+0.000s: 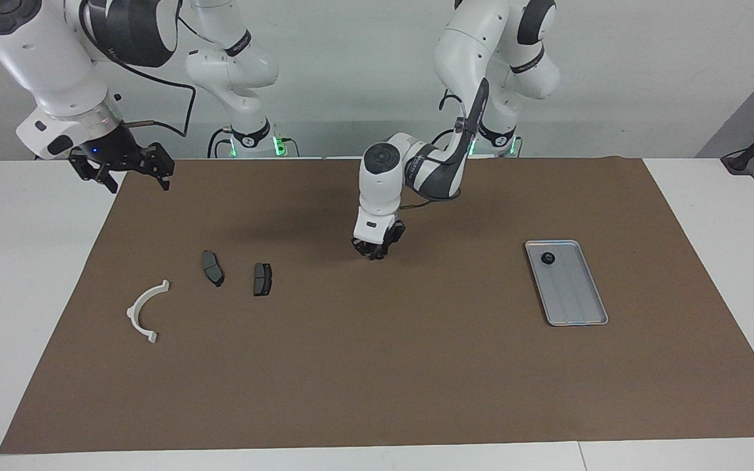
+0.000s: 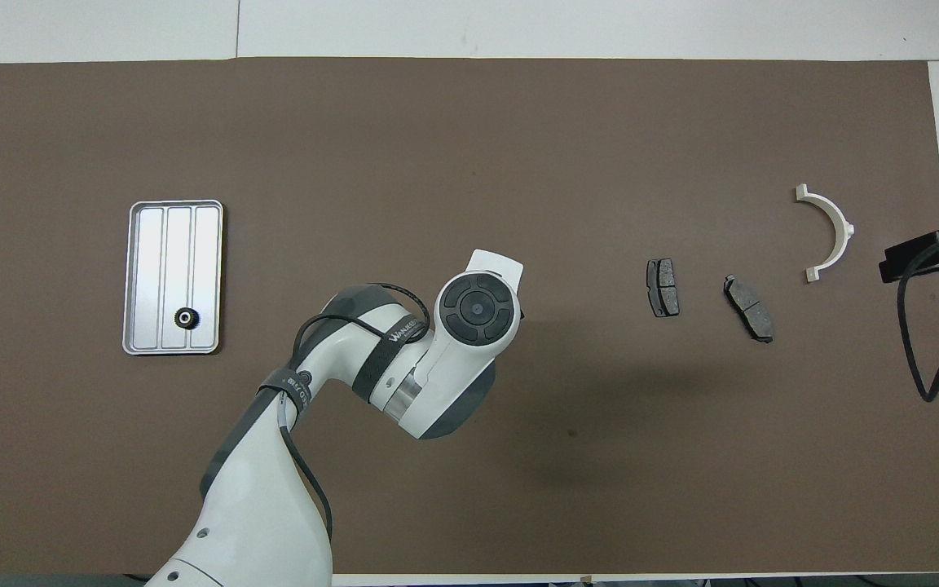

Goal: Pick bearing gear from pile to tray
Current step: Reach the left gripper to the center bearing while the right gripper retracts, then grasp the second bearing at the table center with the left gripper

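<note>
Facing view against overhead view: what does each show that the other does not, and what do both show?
Only the facing view shows the left pincer down at the mat, near the middle of the table. It also shows both arm bases.

Only the overhead view shows the gear as a toothed ring with a pale centre; there the left arm's wrist hides its pincer.

Both show the right pincer over the mat's edge, the tray with the gear in it, two pads and the white bracket.
</note>
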Available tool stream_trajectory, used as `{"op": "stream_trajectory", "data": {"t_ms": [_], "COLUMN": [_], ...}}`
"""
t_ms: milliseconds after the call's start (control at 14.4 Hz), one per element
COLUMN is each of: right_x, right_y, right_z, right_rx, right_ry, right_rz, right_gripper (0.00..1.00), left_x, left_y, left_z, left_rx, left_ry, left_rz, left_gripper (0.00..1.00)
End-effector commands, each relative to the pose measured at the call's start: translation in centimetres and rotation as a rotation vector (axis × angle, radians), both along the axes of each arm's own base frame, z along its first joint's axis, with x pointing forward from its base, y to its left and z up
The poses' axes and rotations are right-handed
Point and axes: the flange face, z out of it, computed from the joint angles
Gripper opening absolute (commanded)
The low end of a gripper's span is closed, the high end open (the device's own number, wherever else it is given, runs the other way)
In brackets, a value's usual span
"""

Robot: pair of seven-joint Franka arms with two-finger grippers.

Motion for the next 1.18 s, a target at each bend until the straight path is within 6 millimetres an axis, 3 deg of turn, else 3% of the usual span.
{"op": "stream_trajectory", "data": {"t_ms": [0,1109], "right_x": [-1.0,-1.1], "right_y": [0.4,0.6], "right_z": [0.1,0.1], "right_rx": [0.024,0.024], "right_ry": [0.007,0.010], "right_rz": [-0.003,-0.007], "right_gripper": [1.00,1.00], "left_x": [-0.6,0.2], "left_y": [0.9,2.0], "left_z": [-0.5,-0.7], "left_rx": [0.013,-0.004], "left_ry": [-0.008,-0.033], "left_rz": [0.012,0.034], "left_gripper": [0.36,0.34]}}
